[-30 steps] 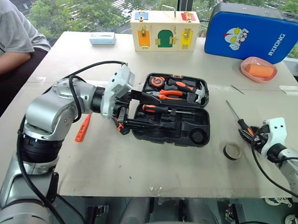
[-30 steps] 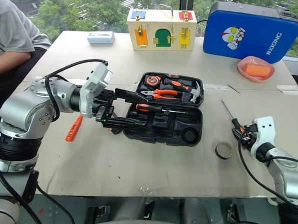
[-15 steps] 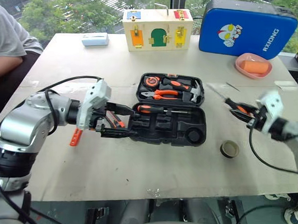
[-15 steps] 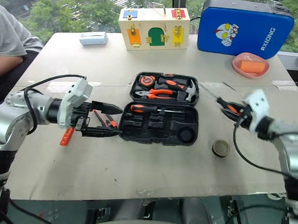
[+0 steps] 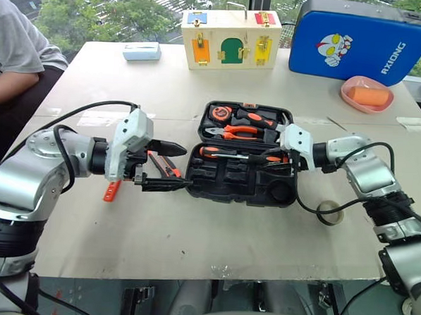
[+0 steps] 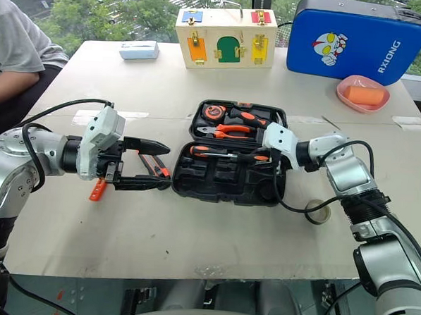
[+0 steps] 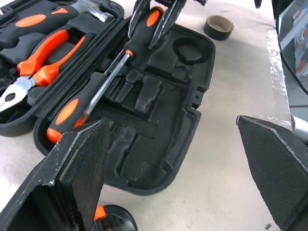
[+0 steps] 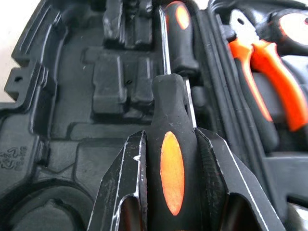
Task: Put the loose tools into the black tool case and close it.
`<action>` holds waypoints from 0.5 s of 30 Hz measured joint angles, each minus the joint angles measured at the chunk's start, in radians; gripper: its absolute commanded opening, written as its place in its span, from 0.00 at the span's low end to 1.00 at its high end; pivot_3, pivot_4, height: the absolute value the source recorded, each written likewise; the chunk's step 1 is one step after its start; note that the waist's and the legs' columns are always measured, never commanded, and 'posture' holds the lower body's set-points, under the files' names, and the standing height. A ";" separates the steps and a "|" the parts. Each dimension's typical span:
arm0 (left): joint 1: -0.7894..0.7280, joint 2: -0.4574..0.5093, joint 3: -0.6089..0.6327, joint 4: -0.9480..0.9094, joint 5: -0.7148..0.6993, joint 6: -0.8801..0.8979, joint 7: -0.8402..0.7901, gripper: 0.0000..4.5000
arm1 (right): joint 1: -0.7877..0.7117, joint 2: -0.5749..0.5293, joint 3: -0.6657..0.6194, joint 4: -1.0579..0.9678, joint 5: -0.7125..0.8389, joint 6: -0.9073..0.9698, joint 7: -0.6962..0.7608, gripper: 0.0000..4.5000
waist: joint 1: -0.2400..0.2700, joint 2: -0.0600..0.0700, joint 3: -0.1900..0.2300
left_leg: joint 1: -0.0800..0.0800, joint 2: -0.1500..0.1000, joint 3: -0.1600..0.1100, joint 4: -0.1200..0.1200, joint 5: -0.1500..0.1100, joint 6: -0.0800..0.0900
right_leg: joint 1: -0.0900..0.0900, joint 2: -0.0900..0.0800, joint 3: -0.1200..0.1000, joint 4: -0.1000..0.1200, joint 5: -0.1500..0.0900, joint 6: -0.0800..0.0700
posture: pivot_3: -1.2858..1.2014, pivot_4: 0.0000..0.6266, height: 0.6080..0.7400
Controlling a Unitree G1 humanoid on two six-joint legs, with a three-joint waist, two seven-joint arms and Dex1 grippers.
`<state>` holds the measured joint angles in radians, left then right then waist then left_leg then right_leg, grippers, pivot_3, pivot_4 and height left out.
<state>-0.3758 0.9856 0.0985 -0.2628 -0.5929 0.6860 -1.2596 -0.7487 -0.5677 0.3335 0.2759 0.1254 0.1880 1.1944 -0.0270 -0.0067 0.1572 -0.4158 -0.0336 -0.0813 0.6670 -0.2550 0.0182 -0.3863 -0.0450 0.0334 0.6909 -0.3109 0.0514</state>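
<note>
case front recesses free | right gripper — screwdriver block rear

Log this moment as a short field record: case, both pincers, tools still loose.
case: black tool case open, one screwdriver already seated
right pincer: shut on second screwdriver, above the case's tray
left pincer: open, holding nothing, beside the case's left edge
loose on table: tape roll, utility knife, orange tester screwdriver
</note>
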 measured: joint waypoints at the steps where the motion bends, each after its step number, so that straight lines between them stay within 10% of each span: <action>1: -0.002 0.000 0.000 0.000 0.000 -0.002 0.000 1.00 | 0.000 0.000 0.000 0.003 -0.005 -0.006 0.000 0.12 | -0.001 0.000 0.000 | 0.000 0.000 0.000 0.000 0.000 0.000 | 0.000 0.000 0.000 0.000 0.000 0.000 | 0.52 0.24 0.96; 15: -0.016 -0.001 -0.024 0.000 0.001 -0.018 0.013 1.00 | 0.008 0.010 0.002 0.030 -0.044 -0.076 0.027 0.12 | -0.010 0.000 0.000 | 0.000 0.000 0.001 0.000 0.000 0.000 | -0.001 0.000 0.001 0.002 0.000 0.000 | 0.52 0.24 0.96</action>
<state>-0.3913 0.9844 0.0750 -0.2626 -0.5914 0.6684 -1.2471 -0.7411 -0.5579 0.3352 0.3064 0.0809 0.1121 1.2211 -0.0375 -0.0067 0.1572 -0.4156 -0.0336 -0.0807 0.6672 -0.2550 0.0182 -0.3871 -0.0449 0.0340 0.6931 -0.3109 0.0513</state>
